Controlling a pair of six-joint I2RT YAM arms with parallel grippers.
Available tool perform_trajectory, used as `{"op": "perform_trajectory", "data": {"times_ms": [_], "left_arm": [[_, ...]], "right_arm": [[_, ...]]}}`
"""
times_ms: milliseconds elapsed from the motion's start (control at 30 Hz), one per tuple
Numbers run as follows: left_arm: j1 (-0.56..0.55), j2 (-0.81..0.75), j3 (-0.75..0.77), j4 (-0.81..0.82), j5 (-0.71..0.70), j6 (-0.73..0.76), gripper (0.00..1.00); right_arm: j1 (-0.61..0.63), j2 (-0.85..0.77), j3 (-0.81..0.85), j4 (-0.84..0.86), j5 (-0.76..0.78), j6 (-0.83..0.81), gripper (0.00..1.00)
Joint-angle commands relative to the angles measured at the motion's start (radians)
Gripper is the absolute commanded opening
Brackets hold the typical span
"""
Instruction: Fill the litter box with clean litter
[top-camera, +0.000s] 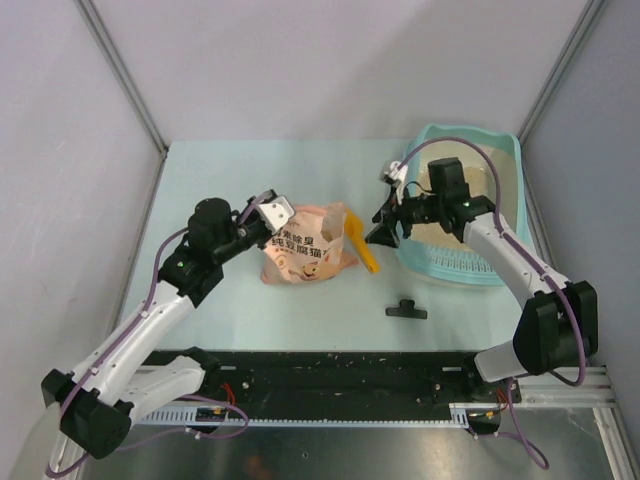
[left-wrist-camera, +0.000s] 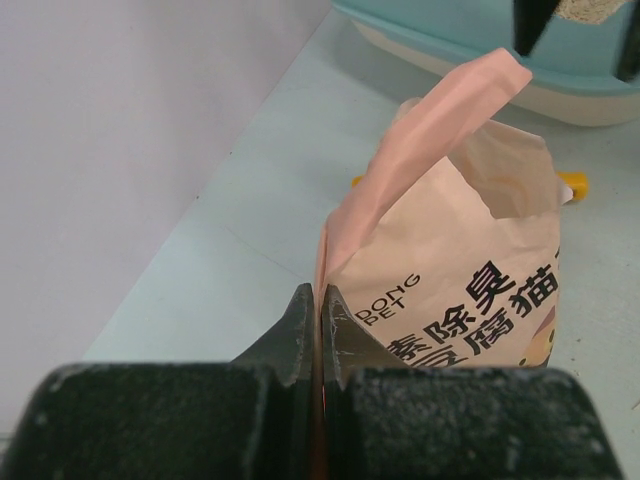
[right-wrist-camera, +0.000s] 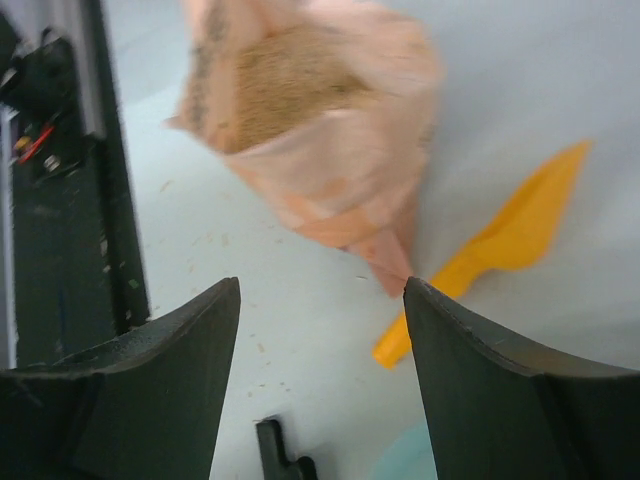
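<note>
Right wrist only: clean litter (right-wrist-camera: 285, 85) inside bag (right-wrist-camera: 345, 195)

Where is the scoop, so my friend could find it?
Start at the big teal litter box at the far right of the table. Just left of it is a pink printed bag, and the scoop lies beside the bag's right side. It is the only bright orange thing there.

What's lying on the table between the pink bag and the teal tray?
An orange scoop, right beside the bag, with the litter box beyond; the top view shows it.
</note>
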Motion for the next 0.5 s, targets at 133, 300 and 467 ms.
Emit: {"op": "perform_trajectory", "data": {"times_ms": [133, 300, 467], "left_arm": [[0.003, -0.014, 0.044, 0.089, -0.028, -0.045, 0.0], [-0.012, -0.029, 0.044, 0.058, -0.069, -0.051, 0.0], [-0.045, -0.049, 0.04, 0.043, -0.097, -0.063, 0.0]], "right_arm": [[0.128, -0.004, -0.031, -0.01, -0.123, -0.213, 0.75], [0.166, 0.051, -0.035, 0.183, -0.11, -0.124, 0.73], [0.209, 0.086, -0.039, 0.279, -0.1, -0.068, 0.71]]}}
